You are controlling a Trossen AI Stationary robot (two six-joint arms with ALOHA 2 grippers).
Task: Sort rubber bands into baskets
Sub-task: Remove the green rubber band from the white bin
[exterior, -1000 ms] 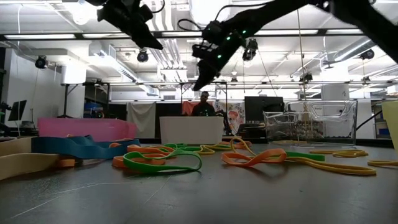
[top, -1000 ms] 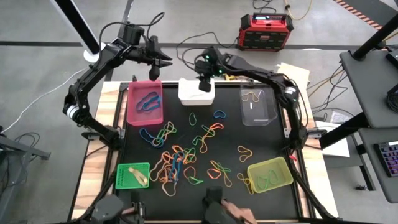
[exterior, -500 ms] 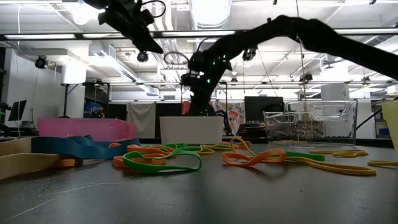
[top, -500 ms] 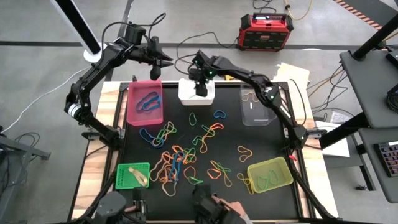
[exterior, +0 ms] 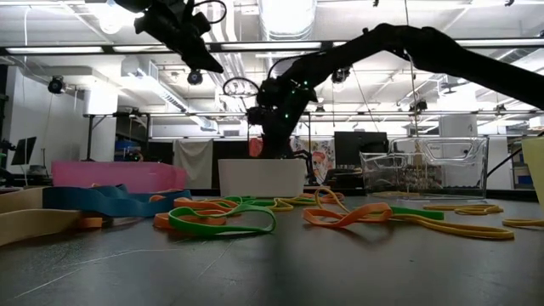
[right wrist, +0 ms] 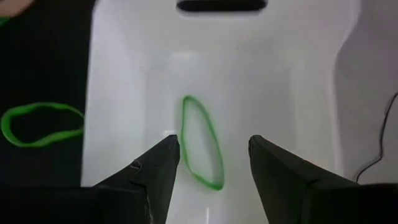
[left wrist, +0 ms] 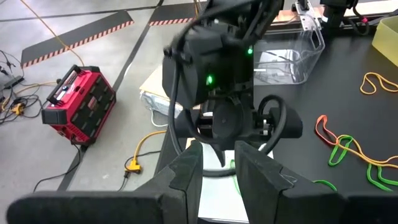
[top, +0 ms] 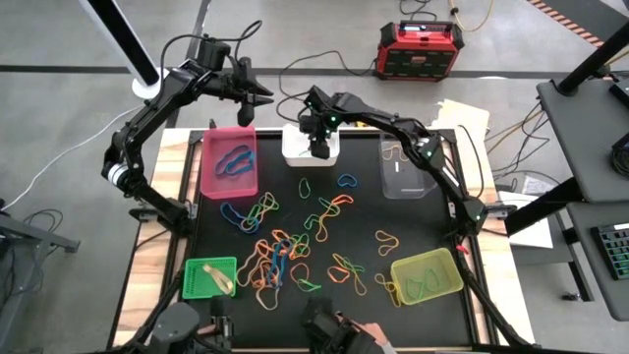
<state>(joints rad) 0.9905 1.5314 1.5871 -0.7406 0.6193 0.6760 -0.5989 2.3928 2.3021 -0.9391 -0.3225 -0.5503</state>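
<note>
Many rubber bands (top: 285, 251) in orange, blue, green and yellow lie loose on the black mat. My right gripper (top: 316, 149) is open, pointing down into the white basket (top: 293, 147) at the far edge. A green rubber band (right wrist: 202, 149) lies flat on that basket's floor (right wrist: 124, 74) between the fingers. I cannot tell whether the fingers touch it. My left gripper (top: 263, 101) is open and empty, held high beyond the far end of the pink basket (top: 230, 162), which holds a blue band. The clear basket (top: 407, 167), green basket (top: 209, 277) and yellow-green basket (top: 425, 275) each hold bands.
A red-and-black box (top: 421, 49) and cables lie on the floor beyond the table. A person's hand (top: 364, 334) shows at the near edge. In the low view, orange and green bands (exterior: 229, 217) lie in front of the white basket (exterior: 259, 177).
My right gripper has gone a little toward the table's left edge and down, from above the white basket to just inside its rim. My left arm has kept still.
</note>
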